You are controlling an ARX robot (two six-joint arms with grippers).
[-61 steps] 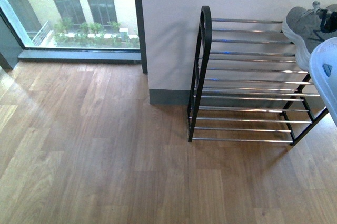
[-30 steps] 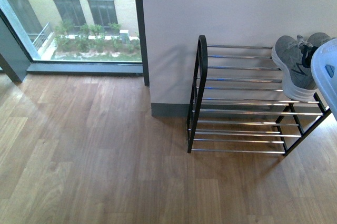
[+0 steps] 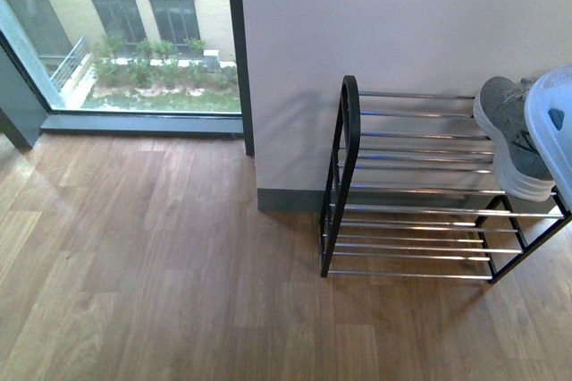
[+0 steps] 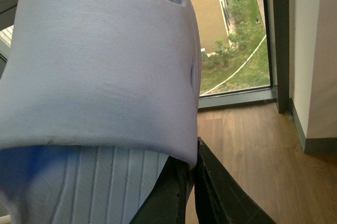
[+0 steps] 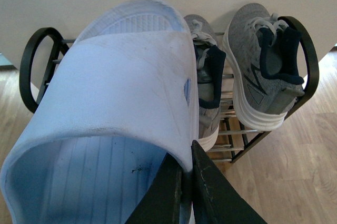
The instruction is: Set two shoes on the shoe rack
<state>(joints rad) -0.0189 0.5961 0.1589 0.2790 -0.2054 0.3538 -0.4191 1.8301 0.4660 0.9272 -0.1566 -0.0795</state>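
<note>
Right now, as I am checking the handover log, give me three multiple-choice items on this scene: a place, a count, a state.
1. Where do the sneakers sit? A floor B rack's top shelf C windowsill
2. How many sneakers show? A one B four C two
3. The right gripper is: A shut on a sandal B open C shut on a sneaker
Answers: B, they lie on the top rods; C, the right wrist view shows a pair; A, its fingers pinch the pale blue strap.
</note>
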